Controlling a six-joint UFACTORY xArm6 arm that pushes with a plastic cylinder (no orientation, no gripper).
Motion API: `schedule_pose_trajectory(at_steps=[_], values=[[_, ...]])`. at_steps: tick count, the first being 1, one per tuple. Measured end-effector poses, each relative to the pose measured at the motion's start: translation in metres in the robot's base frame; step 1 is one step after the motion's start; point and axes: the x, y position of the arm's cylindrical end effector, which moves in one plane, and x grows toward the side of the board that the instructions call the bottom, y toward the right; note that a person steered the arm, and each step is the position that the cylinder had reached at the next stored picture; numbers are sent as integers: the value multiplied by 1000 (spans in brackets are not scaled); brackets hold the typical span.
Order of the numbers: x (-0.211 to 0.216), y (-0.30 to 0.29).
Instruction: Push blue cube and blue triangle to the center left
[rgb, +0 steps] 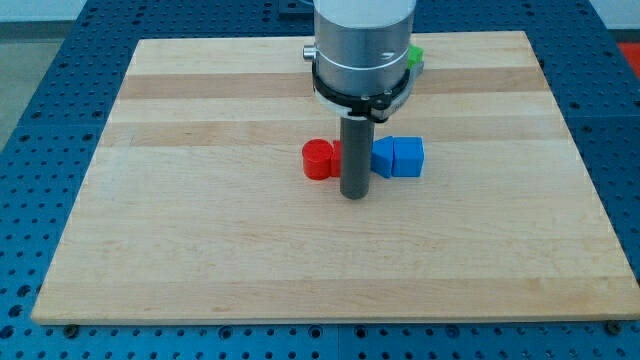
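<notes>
My tip (353, 194) stands on the wooden board (200, 250) near its middle. A blue cube (408, 156) lies just to the view's right of the rod. A second blue block (382, 158), likely the blue triangle, touches the cube's left side and is partly hidden behind the rod. A red block (319, 159) lies just left of the rod. The tip sits slightly below and between the red block and the blue pair.
A green block (415, 56) shows at the view's top, mostly hidden behind the arm's silver body (362, 45). The board rests on a blue perforated table (40, 120).
</notes>
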Motion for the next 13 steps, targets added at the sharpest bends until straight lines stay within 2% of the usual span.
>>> schedule_pose_trajectory(at_steps=[1, 3, 4, 5, 8, 9, 13], values=[[0, 7], [-6, 82], [-20, 121], [-37, 126], [-39, 43], [-53, 33], [-160, -40]])
